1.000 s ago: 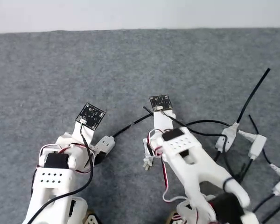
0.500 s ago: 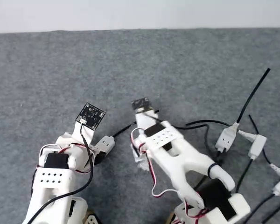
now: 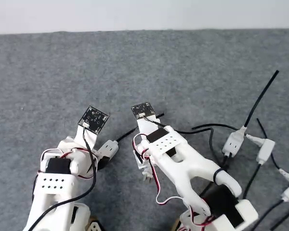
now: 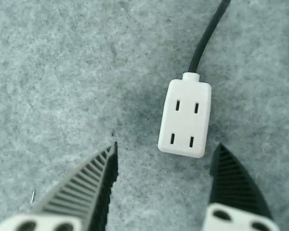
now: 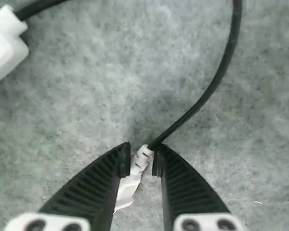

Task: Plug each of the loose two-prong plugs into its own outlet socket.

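A white outlet socket [image 4: 185,118] with two pairs of slots lies face up on the grey mat, its black cable [image 4: 208,33] running away from it. My left gripper [image 4: 166,149] hovers open just above it, fingers on either side of its near end. In the high view this socket [image 3: 108,149] sits beside the left arm. My right gripper [image 5: 141,154] is shut on a white two-prong plug [image 5: 135,175] at its cable end, and the black cord [image 5: 216,82] curves away. The held plug [image 3: 145,171] hangs a short way right of the socket.
Several more white plugs and sockets [image 3: 232,142] with black cables [image 3: 260,101] lie tangled at the right side of the grey mat [image 3: 149,67]. A corner of the white socket [image 5: 5,41] shows in the right wrist view.
My right arm has swung left, carrying the plug closer to the socket by the left arm. The left arm and the socket have stayed put.
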Robot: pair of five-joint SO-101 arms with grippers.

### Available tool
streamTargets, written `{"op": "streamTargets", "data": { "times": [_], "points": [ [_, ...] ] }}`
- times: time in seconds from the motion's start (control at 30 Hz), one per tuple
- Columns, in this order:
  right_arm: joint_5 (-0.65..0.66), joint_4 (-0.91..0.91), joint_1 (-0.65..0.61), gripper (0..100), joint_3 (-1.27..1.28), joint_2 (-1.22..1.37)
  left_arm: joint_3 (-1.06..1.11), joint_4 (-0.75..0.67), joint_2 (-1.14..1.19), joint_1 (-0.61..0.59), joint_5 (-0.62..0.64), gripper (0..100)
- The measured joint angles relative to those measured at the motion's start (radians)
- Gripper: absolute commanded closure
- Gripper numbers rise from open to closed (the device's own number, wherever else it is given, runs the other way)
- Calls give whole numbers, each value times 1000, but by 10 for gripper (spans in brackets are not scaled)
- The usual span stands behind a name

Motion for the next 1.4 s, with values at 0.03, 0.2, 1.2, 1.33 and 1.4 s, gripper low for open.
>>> {"op": "streamTargets", "data": {
  "times": [0.03,0.2,1.2,1.33,1.4],
  "points": [
    [12,0,0,988,0,0,0,0,0,0,0,712],
    [135,71,46,990,-6,0,0,0,0,0,0,712],
    [984,178,655,793,-94,83,35,-49,-3,0,-14,712],
    [933,273,654,838,-135,12,35,-49,-3,0,-14,712],
    [911,330,654,857,-170,-55,35,-49,-3,0,-14,712]
  ]
}}
